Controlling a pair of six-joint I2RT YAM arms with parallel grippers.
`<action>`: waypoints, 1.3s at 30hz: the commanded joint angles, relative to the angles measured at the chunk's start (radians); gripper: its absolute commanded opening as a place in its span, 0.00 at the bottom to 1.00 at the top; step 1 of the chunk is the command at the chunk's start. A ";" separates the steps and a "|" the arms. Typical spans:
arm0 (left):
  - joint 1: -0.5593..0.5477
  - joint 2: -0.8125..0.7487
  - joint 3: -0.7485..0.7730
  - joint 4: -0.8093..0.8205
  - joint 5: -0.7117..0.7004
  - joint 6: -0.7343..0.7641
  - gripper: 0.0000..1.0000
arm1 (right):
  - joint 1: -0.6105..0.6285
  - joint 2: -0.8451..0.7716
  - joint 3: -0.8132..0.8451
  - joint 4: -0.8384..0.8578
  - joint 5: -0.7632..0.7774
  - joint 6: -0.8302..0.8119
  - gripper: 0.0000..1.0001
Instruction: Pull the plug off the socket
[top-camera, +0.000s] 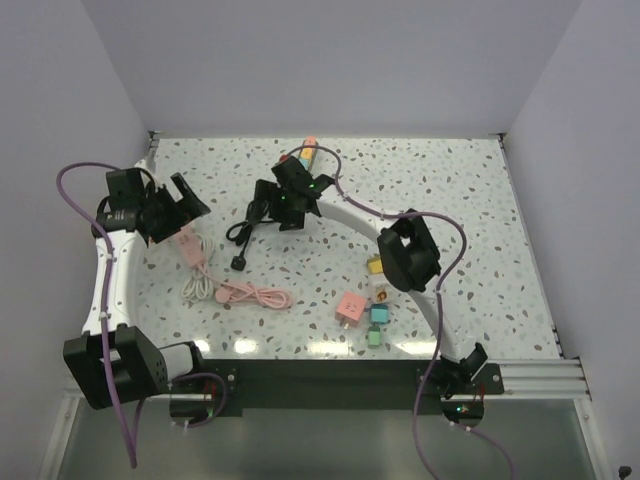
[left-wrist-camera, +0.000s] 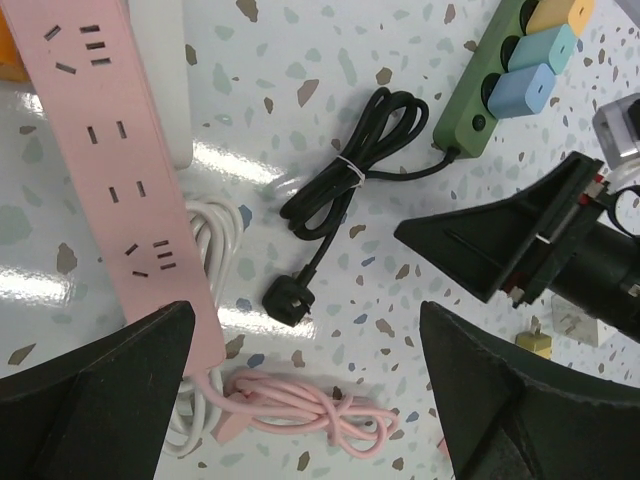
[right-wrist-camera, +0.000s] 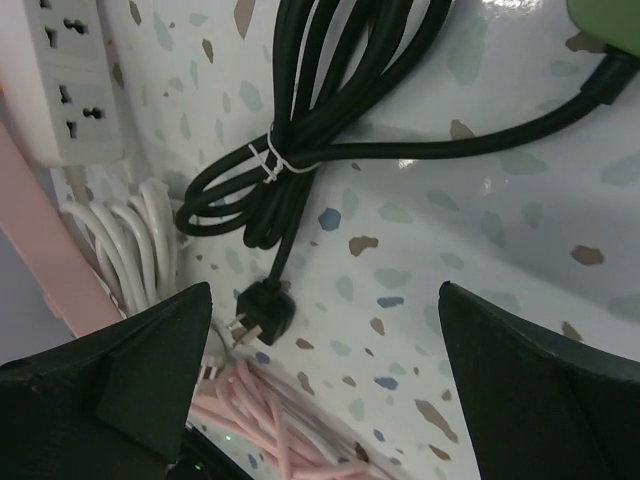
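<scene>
Three plugs (left-wrist-camera: 540, 48) on edge-cropped green strip (left-wrist-camera: 468, 112)

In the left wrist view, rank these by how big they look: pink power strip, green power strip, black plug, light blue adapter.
1. pink power strip
2. green power strip, partly cut off by the frame
3. light blue adapter
4. black plug

The left gripper (top-camera: 188, 208) is hanging above the pink power strip (top-camera: 190, 250), the right gripper (top-camera: 262, 210) above the black cable (top-camera: 240, 232).
</scene>
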 joint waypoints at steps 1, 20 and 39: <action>-0.003 -0.043 -0.014 0.016 0.003 -0.022 1.00 | 0.003 0.050 0.081 0.111 0.009 0.152 0.99; -0.002 -0.114 -0.110 0.011 0.000 -0.027 1.00 | 0.046 0.357 0.291 0.017 0.023 0.453 0.35; -0.089 0.013 -0.142 0.142 0.198 0.006 0.99 | -0.195 -0.264 -0.658 -0.032 -0.063 -0.182 0.00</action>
